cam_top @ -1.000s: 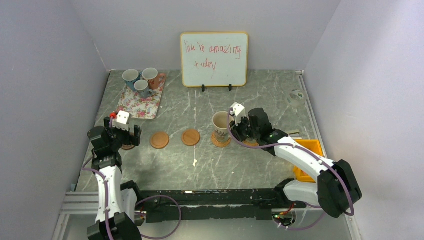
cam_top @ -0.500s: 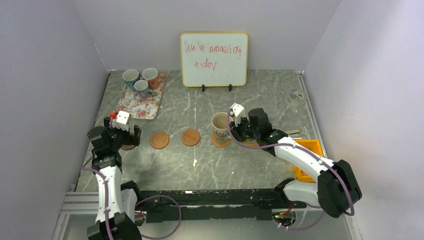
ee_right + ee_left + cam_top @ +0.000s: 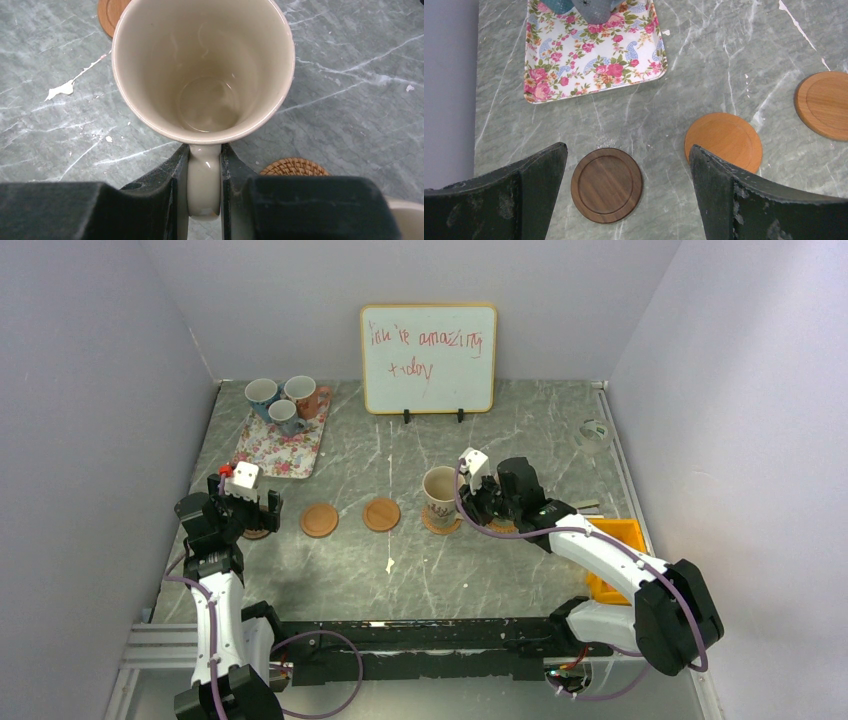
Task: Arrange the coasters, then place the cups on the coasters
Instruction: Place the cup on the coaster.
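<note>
My right gripper [image 3: 204, 175] is shut on the handle of a cream cup [image 3: 202, 65]. In the top view this cup [image 3: 440, 490] stands upright over a tan coaster [image 3: 441, 524]. A woven coaster [image 3: 295, 166] lies just to the right of my fingers. My left gripper [image 3: 627, 150] hangs open above a dark brown coaster [image 3: 606, 185] and touches nothing. Two tan-orange coasters [image 3: 319, 520] [image 3: 381, 514] lie in a row between the arms. Three more cups [image 3: 262, 393] [image 3: 303, 395] [image 3: 284, 416] stand at the far end of the floral tray [image 3: 280, 452].
A whiteboard [image 3: 428, 358] stands at the back wall. An orange bin [image 3: 615, 540] sits at the right edge beside my right arm. A small clear object [image 3: 595, 432] lies at the far right, and a white scrap [image 3: 389, 565] lies on the marble in front of the coasters.
</note>
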You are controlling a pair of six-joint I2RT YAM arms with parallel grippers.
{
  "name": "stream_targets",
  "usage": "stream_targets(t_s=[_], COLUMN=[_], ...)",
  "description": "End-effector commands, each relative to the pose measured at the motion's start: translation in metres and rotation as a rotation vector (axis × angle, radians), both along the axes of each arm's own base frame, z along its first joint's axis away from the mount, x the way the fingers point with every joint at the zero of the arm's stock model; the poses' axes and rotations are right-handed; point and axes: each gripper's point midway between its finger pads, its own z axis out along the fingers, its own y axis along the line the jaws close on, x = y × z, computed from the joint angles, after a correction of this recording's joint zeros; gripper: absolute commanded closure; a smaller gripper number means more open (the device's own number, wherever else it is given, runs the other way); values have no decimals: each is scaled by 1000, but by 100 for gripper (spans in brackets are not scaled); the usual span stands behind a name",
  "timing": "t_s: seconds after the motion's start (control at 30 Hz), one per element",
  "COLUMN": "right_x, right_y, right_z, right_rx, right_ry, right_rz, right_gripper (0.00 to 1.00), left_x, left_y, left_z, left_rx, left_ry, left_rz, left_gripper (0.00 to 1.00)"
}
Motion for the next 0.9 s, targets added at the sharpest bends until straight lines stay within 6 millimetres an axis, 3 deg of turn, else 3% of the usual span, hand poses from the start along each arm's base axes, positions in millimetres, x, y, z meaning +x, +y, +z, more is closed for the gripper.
stream_targets(t_s=[0.0,0.43,0.87], right_x=[19,16,20], right_y=[19,19,15], right_z=[57,55,53], right_rx=[130,123,99], right_ry=[-191,-186,-197], right_rz=[46,71,56], right_gripper=[99,86,86], left_x=[3,3,3], left_y=[1,1,0], left_z=[10,11,11], left_rx=[14,14,13], left_ry=[-44,-44,-44], left_rz=[-3,-4,-9], left_gripper=[4,4,4])
